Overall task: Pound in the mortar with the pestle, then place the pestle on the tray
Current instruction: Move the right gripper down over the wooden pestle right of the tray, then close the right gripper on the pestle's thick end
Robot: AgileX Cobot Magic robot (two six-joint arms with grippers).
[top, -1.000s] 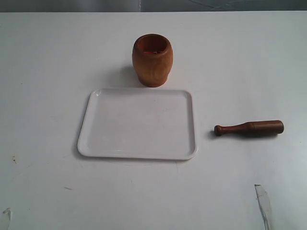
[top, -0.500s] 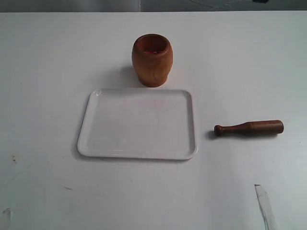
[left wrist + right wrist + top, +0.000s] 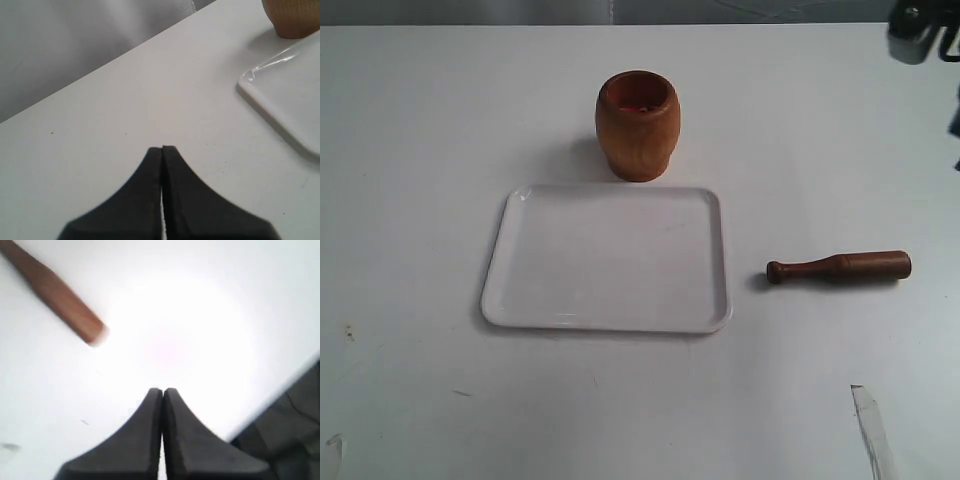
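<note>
The light brown wooden mortar (image 3: 637, 125) stands upright behind the glossy white tray (image 3: 520, 290), its reddish inside showing. The dark brown pestle (image 3: 840, 267) lies flat on the table to the tray's right, knob end toward the tray. My right gripper (image 3: 162, 389) is shut and empty above bare table, with the pestle's thick end (image 3: 60, 297) some way off. Part of the right arm (image 3: 920, 35) shows at the top right of the exterior view. My left gripper (image 3: 162, 147) is shut and empty over the table, well away from the tray and the mortar.
The white table (image 3: 420, 150) carries only these objects. A strip of tape (image 3: 870, 425) lies near the front right. The table's edge and a dark floor area (image 3: 290, 425) appear in the right wrist view. A grey wall (image 3: 75, 40) rises beyond the table's edge.
The right arm has come into the exterior view at the top right corner. The mortar, tray and pestle have not moved.
</note>
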